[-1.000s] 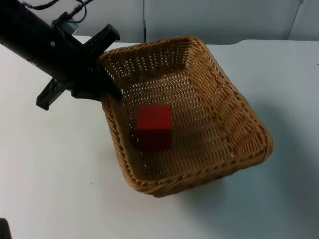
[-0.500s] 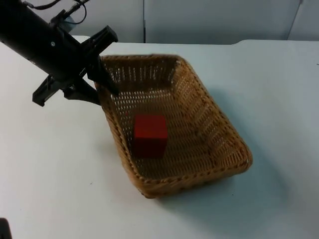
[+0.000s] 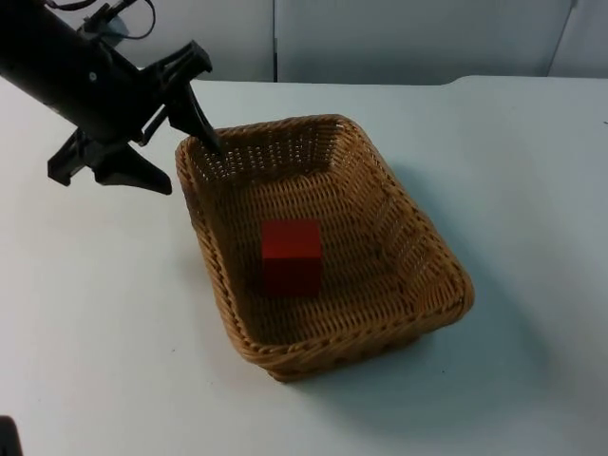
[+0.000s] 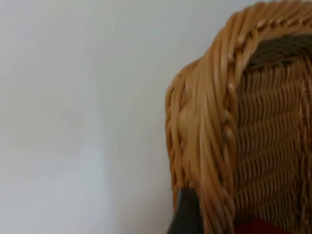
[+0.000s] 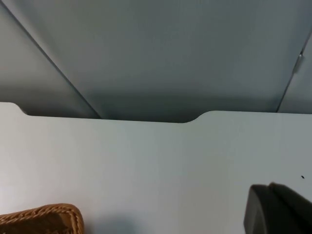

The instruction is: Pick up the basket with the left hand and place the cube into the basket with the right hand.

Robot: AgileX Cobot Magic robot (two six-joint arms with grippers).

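Nearest the camera in the top view, the white table (image 3: 104, 361) lies bare in front of the wicker basket (image 3: 432, 252). The basket sits flat on the table, set at an angle, its near rim a thick plaited band. Inside it, on the woven floor toward the near-left part, stands the red cube (image 3: 291, 255), upright and clear of the walls on all sides.

Farther back, at the basket's far-left corner, is the left gripper (image 3: 185, 157). Its fingers are spread apart: one black fingertip (image 3: 207, 133) points down at the rim on the inner side of that corner, and the other ends outside the basket over the table. The rim lies between the two, and they do not pinch it; whether the inner tip touches the weave is hard to tell. In the left wrist view the rounded corner of the basket (image 4: 209, 126) looms close, with a dark fingertip (image 4: 185, 214) just beside its outer wall and a sliver of the cube (image 4: 258, 227) inside.

The right wrist view looks across the table (image 5: 146, 165) to the grey partition wall (image 5: 161, 53), catching one corner of the basket's rim (image 5: 48, 217). A black fingertip (image 5: 280, 209) of the right gripper is there, and that gripper is shut on nothing; that arm waits off to the side.
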